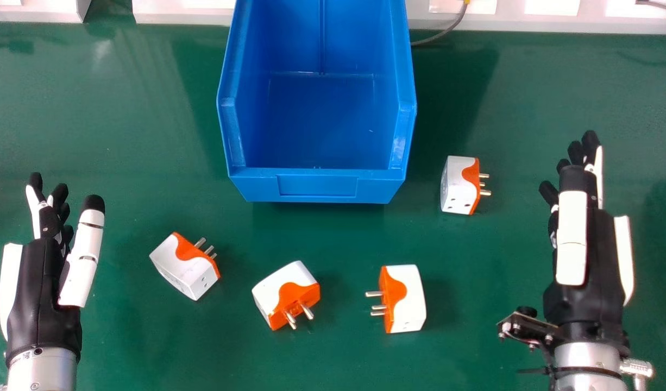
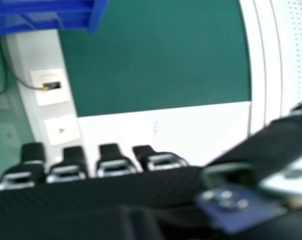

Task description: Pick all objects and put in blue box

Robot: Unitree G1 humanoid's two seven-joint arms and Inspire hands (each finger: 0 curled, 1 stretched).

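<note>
- One left hand (image 1: 42, 304), of the two hands here, lies over the left side of the green bench (image 1: 148, 136), fingers stretched out and loosely parted, thumb standing apart, nothing held.
- First of four white and orange plug adapters (image 1: 186, 266): it sits between that hand and the box, tilted askew, three metal prongs showing, aimed away to the right.
- Second adapter (image 1: 276, 290): just this side of the box, left of its middle, turned at an angle, two prongs pointing toward the near right.
- The one blue box (image 1: 316, 187): from where I'm standing, it's middle and far, its low front lip facing the robot; all four adapters are outside it.
- Third adapter (image 1: 409, 298): nearer the robot than the box's right front corner, prongs pointing left.
- Fourth adapter (image 1: 458, 187): right of the box and apart from it, three prongs pointing right.
- One right hand (image 1: 596, 255), over at the far right, its fingers extended and open, gripping nothing.
</note>
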